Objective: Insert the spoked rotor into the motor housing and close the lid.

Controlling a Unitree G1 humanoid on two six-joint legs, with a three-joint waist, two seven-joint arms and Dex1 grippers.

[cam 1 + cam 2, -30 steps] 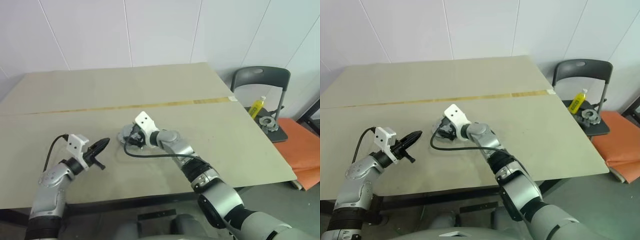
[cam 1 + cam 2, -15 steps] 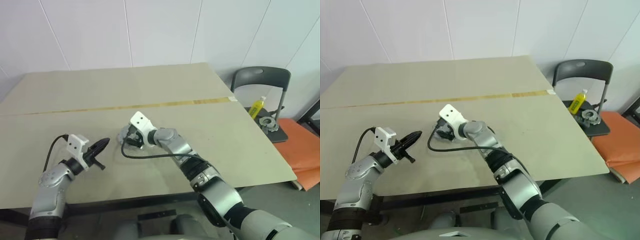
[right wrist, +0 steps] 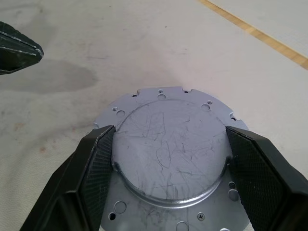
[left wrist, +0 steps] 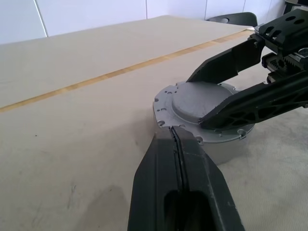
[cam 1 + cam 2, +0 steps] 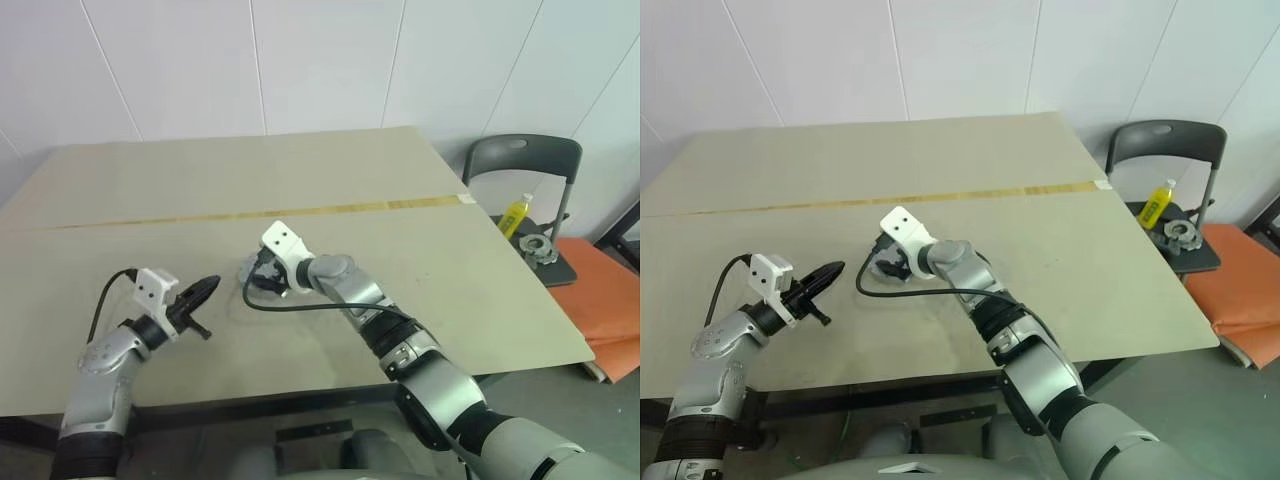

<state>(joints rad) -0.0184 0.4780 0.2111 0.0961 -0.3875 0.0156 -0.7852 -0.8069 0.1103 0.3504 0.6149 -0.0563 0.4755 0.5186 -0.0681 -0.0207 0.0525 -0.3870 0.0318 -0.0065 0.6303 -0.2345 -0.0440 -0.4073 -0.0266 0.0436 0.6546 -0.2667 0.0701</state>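
The lid (image 3: 163,103), a round silvery-grey disc with a scratched raised centre and a holed rim, lies flat on a low round grey body (image 4: 226,150) in the middle of the table. My right gripper (image 3: 169,134) reaches over it from the right. Its fingers (image 4: 226,108) press the two sides of the raised centre, shut on the lid. My left gripper (image 4: 175,134) is shut and empty, level, with its tip just short of the lid's rim. From the head the lid (image 5: 247,270) peeks out beside the right gripper (image 5: 262,282). The spoked rotor is hidden, and the motor housing's inside lies under the lid.
A yellow tape line (image 5: 300,211) crosses the table behind the parts. The table's (image 5: 480,300) front edge runs close below both arms. A grey chair (image 5: 525,160) at the right holds a yellow bottle (image 5: 514,213) and a metal part (image 5: 534,245). A black cable (image 5: 300,307) trails from the right wrist.
My right gripper has tipped down a little over the lid and stayed in place. The left arm has not moved.
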